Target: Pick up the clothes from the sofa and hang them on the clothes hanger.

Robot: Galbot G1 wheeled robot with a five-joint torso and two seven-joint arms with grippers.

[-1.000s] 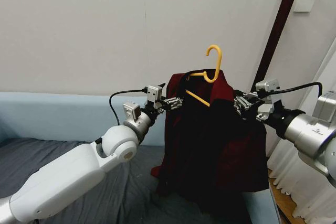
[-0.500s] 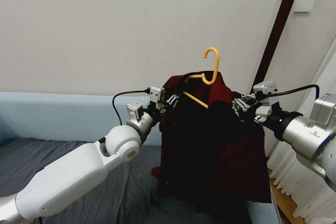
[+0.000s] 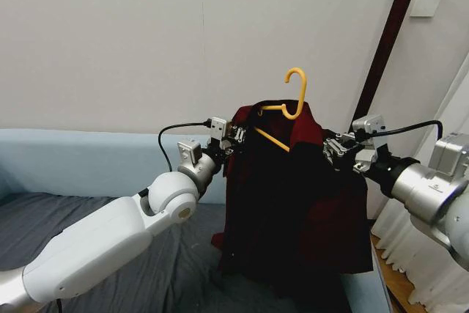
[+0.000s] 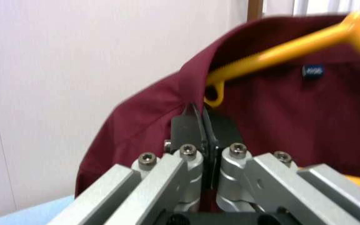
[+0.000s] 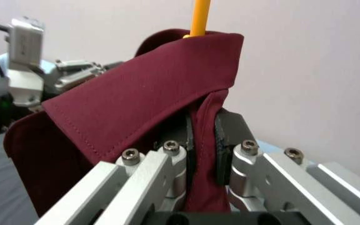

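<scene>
Shirt (image 3: 293, 196): plain dark red, no pattern; small blue label (image 4: 313, 71) inside the collar. Hanger (image 3: 295, 93): yellow. Sofa (image 3: 73, 163): pale blue back, dark grey seat. Left gripper (image 3: 234, 137) and right gripper (image 3: 331, 146): silver, with black fingers (image 4: 189, 129). Left arm (image 3: 110, 240): white. Wall (image 3: 146, 34): off-white.

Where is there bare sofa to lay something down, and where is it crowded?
Free: the grey seat between the light-blue backrest and the left arm. Crowded: the red shirt on its yellow hanger hangs pinched between left claw and right claw.
</scene>
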